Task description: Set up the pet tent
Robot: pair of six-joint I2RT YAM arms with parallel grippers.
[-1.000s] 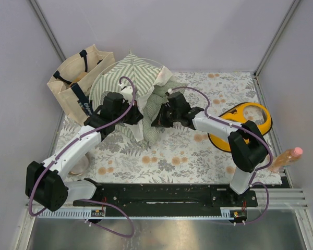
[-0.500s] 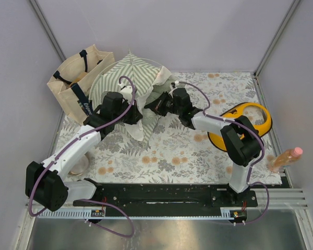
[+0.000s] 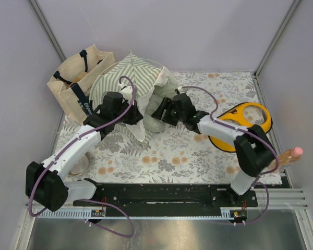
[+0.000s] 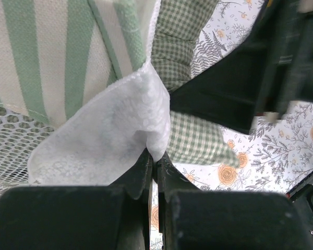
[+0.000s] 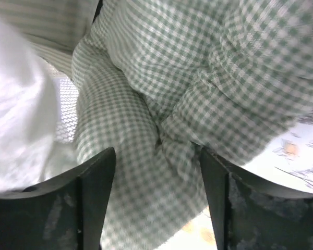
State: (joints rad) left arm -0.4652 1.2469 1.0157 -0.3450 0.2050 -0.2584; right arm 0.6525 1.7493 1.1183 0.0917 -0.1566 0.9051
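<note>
Pet tent (image 3: pixel 128 73) just right of tote bag (image 3: pixel 75 78). Left gripper (image 4: pixel 155 158) clamped on its white door flap (image 4: pixel 109 130) (lacy one). Right gripper (image 5: pixel 155 156) jaws apart, facing checked cushion (image 5: pixel 198 78), further right of bag.

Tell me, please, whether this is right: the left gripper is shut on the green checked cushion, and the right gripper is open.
Not quite. The left wrist view shows the left gripper shut on the white lacy flap of the pet tent, not the green checked cushion. The right gripper is indeed open.
</note>
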